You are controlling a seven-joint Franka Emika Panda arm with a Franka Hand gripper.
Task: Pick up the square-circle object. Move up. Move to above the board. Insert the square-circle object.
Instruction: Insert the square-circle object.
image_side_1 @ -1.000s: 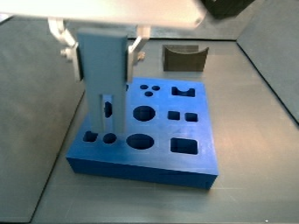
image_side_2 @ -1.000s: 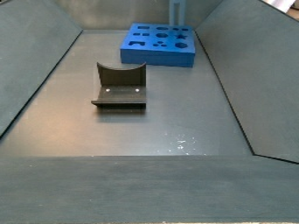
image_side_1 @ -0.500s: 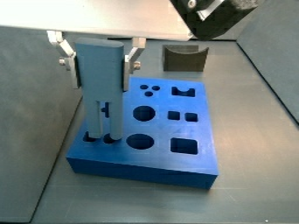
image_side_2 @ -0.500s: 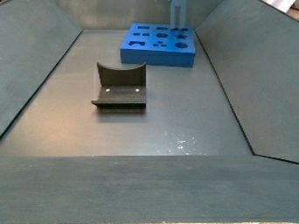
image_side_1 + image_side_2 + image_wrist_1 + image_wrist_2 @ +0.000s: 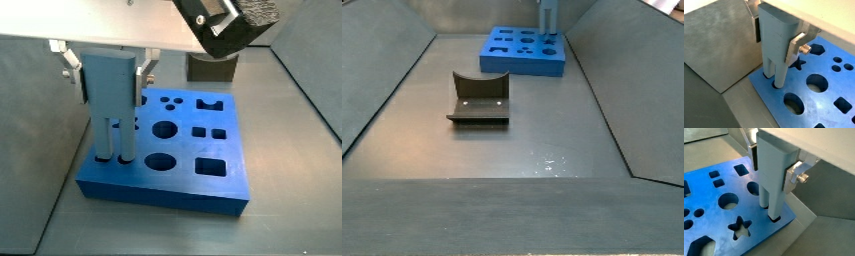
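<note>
The square-circle object [image 5: 111,88] is a tall grey-blue block standing upright, held near its top. My gripper [image 5: 110,72] is shut on it, with a silver finger [image 5: 797,44] and a dark pad pressed on each flat side. In both wrist views its two thin prongs [image 5: 775,76] [image 5: 769,208] reach down to the mouths of two holes at a corner of the board [image 5: 821,97] [image 5: 714,203]. The bright-blue board [image 5: 187,150] lies flat on the grey floor. In a side view the object [image 5: 548,14] rises from the board's [image 5: 523,52] far edge.
The dark fixture [image 5: 478,97] [image 5: 211,67] stands on the floor apart from the board. Grey walls slope up around the floor [image 5: 516,150]. The dark arm body [image 5: 230,22] hangs over the board's far side.
The gripper has come straight down with the object. Its prongs, above the board a second ago, are now just at the mouths of the two holes at the board's edge.
</note>
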